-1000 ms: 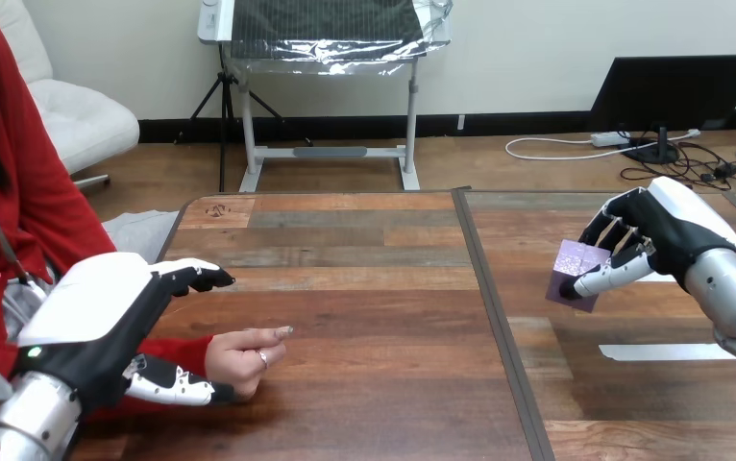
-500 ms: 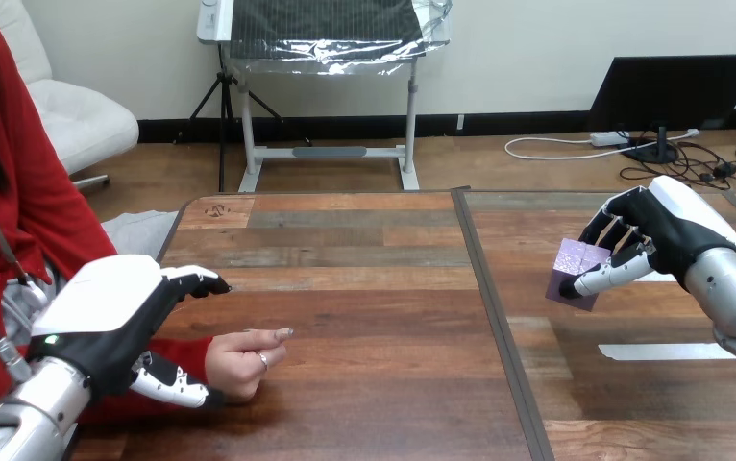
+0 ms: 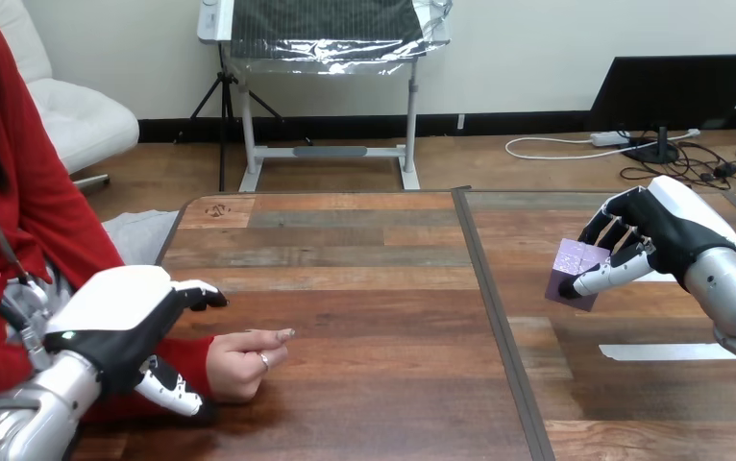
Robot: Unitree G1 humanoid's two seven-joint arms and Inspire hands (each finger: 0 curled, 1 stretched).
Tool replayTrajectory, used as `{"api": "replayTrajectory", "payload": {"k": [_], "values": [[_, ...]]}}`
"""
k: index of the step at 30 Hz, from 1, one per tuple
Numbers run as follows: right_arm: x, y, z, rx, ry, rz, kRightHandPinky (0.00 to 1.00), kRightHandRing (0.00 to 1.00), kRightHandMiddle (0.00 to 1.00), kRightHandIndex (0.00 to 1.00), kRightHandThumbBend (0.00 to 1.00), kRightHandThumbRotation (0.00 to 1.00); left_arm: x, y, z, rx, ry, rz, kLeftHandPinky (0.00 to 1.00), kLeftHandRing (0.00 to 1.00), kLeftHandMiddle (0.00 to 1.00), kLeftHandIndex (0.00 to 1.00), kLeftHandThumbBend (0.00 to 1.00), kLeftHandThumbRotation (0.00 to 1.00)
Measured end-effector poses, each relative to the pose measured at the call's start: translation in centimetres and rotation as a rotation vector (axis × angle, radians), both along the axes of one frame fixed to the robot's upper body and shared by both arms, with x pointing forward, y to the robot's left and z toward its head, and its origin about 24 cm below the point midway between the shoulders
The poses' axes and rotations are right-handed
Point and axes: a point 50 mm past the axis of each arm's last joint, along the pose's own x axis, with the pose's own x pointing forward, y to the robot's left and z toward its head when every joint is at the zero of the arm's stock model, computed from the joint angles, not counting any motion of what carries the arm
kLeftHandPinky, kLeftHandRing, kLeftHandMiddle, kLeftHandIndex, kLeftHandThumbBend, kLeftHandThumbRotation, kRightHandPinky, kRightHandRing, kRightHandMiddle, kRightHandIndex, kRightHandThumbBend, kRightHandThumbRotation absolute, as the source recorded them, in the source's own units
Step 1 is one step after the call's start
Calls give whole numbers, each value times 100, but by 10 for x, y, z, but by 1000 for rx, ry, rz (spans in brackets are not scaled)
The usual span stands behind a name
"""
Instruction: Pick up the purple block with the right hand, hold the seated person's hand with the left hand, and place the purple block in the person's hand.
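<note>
The purple block (image 3: 573, 272) hangs a little above the right half of the wooden table (image 3: 364, 279), with my right hand (image 3: 670, 233) shut on it, fingers behind it and thumb across its front. At the near left the person's hand (image 3: 242, 361) rests on the table as a loose fist, knuckles pointing right. My left hand (image 3: 116, 322) is open over the person's red-sleeved wrist. Its fingers (image 3: 201, 294) reach out above the wrist and its thumb (image 3: 166, 388) lies on the near side. I cannot tell whether it touches the wrist.
A dark seam (image 3: 487, 298) runs front to back between the two table halves. A strip of white tape (image 3: 667, 352) lies on the right half, below my right hand. The person sits at the left edge of the table.
My left hand has drawn back to the left and down, so its fingers now end short of the person's knuckles. The right hand, the block and the person's hand have stayed put.
</note>
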Motion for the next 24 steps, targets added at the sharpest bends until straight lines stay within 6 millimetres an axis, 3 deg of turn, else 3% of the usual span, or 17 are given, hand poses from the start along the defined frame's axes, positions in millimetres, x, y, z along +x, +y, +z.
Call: {"api": "replayTrajectory", "payload": {"k": [24], "values": [[0, 0, 1, 5, 0, 1, 38, 42, 46, 48, 84, 0, 22, 0, -11, 31, 102, 23, 70, 79, 81, 80, 100, 12]]}}
